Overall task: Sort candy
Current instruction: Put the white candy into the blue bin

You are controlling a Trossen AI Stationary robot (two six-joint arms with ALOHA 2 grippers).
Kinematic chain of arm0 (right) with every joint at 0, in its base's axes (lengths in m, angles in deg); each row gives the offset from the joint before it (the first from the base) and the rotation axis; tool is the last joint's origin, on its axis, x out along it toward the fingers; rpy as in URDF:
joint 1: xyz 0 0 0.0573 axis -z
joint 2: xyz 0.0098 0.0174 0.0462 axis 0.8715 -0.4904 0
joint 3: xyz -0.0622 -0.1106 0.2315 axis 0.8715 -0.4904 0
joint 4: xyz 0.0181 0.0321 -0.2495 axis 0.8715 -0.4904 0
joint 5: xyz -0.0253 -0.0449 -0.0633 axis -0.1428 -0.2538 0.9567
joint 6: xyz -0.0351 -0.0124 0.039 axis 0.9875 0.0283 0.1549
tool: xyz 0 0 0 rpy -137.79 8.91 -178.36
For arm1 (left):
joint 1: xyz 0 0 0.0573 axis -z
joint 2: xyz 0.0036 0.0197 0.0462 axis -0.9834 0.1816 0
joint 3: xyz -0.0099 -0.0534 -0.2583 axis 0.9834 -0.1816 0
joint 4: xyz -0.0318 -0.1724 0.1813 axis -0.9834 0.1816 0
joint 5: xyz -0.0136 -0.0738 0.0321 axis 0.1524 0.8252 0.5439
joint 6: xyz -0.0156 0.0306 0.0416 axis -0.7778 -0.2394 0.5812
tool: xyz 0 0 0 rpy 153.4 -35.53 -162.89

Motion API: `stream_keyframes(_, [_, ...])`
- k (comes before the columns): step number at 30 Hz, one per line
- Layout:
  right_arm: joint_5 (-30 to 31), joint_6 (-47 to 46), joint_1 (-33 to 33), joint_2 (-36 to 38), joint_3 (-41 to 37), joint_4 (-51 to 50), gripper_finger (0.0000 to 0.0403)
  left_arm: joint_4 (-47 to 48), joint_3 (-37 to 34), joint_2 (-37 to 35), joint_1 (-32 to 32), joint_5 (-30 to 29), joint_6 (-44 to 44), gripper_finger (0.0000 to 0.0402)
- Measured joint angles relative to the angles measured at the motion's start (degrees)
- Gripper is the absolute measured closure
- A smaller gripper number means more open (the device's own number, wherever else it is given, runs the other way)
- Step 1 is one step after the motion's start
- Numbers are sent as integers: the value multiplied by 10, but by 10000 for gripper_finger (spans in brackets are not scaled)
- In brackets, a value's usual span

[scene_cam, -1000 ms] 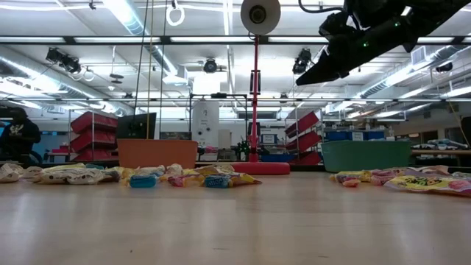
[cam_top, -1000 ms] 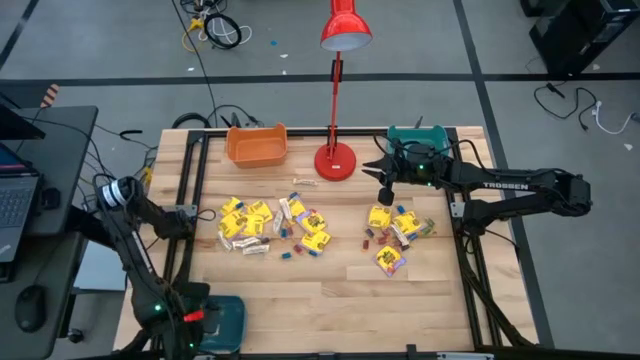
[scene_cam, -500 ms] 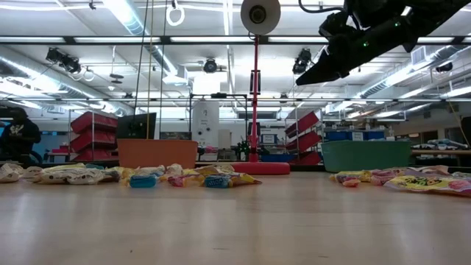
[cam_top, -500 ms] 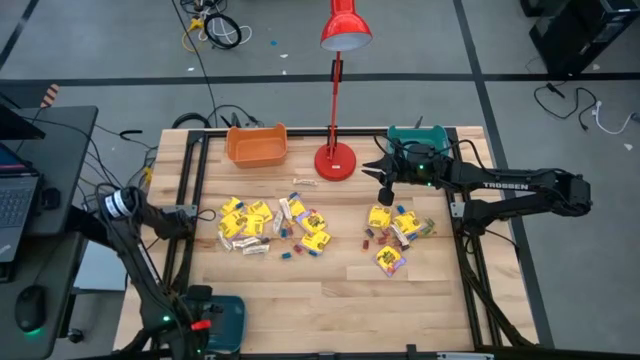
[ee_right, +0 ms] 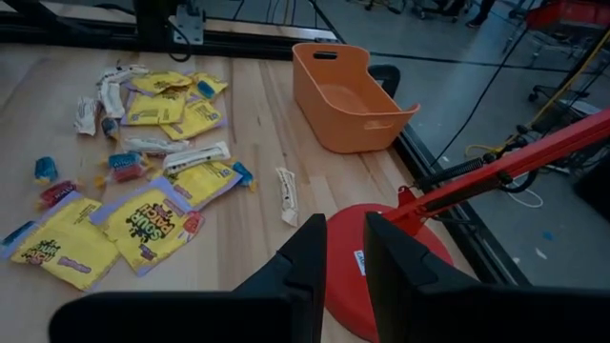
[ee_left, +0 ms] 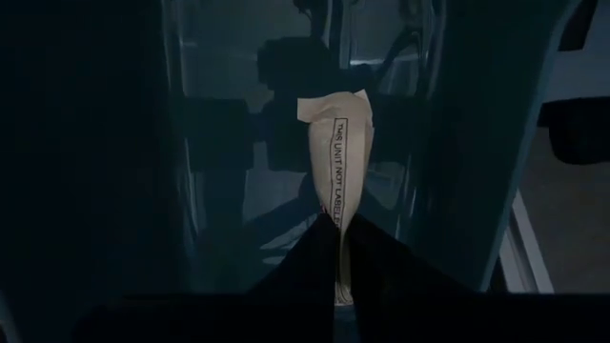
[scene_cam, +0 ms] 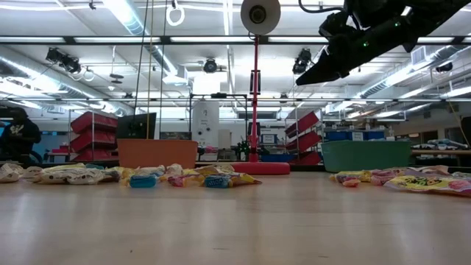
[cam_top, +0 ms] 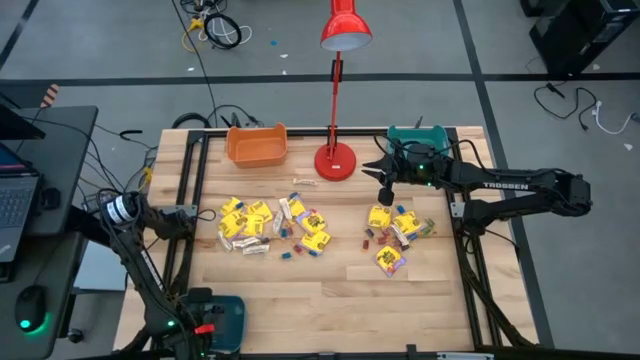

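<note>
The candy lies in 2 clusters on the worktop (cam_top: 340,290): a larger one (cam_top: 272,227) toward 9 o'clock of centre, a smaller one (cam_top: 395,232) toward 3 o'clock. The right gripper (cam_top: 383,178) hovers above the worktop at about 1 o'clock, beside the red lamp base (cam_top: 335,161), fingers slightly parted, holding nothing. The left gripper (ee_left: 335,250), off the worktop near 7 o'clock, pinches a pale beige bar (ee_left: 338,152) between its fingers over a teal bin (cam_top: 224,318). An orange bin (cam_top: 257,145) sits at 11 o'clock.
</note>
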Motion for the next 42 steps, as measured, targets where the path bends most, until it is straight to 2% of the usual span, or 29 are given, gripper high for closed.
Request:
stream_keyframes(25, [0, 0, 0, 0, 0, 0, 343, 1, 5, 0, 0, 1, -38, 325])
stream_keyframes(32, [0, -5, -1, 0, 0, 5, 343, 29, 51, -1, -5, 14, -39, 325])
stream_keyframes(36, [0, -5, -16, 0, 0, 22, 343, 84, 90, -1, -16, 16, -38, 325])
stream_keyframes(39, [0, -4, -34, 0, 0, 58, 343, 130, 122, -1, -30, -4, -24, 325])
stream_keyframes(42, [0, -3, -54, 0, 0, 85, 343, 167, 152, -1, -45, -53, 15, 325])
